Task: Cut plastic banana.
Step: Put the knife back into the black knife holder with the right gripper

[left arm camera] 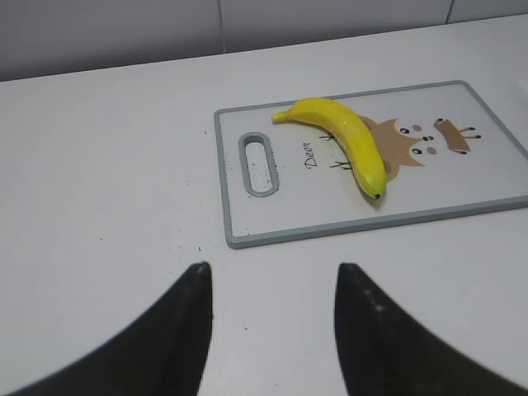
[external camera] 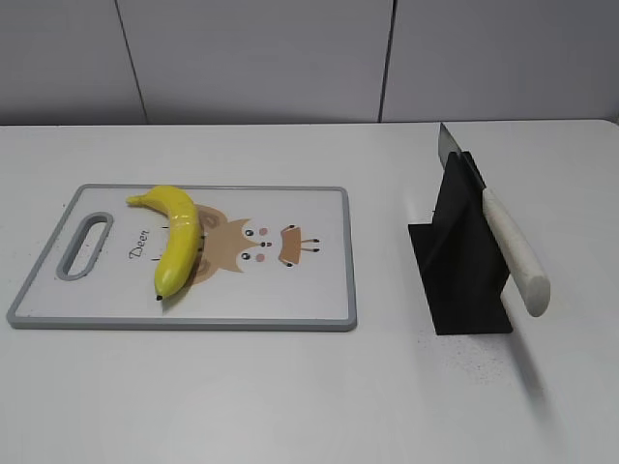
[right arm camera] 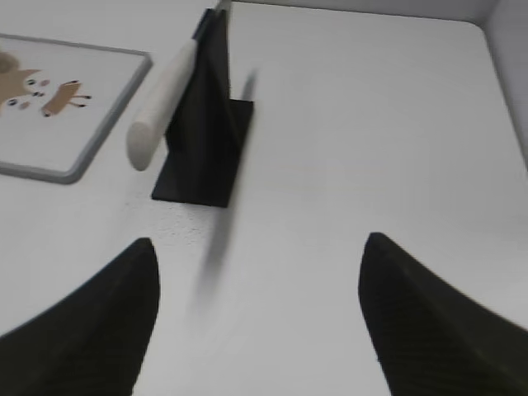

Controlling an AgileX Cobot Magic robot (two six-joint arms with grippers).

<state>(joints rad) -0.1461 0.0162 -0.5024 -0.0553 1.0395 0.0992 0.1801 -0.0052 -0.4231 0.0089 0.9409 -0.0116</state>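
One plastic banana (external camera: 175, 238) (whole), one cutting board (external camera: 309, 300), one knife (external camera: 511, 253).

Exterior slanting down across table (external camera: 290, 396), both wrist views low (facing forward), sharing the cutting board (external camera: 319, 290).

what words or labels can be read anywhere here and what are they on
"Deer": cursive dark lettering on the cutting board, beside the plastic banana and left of the cartoon deer face.
No other text shows; the knife and its black stand carry no readable marking.
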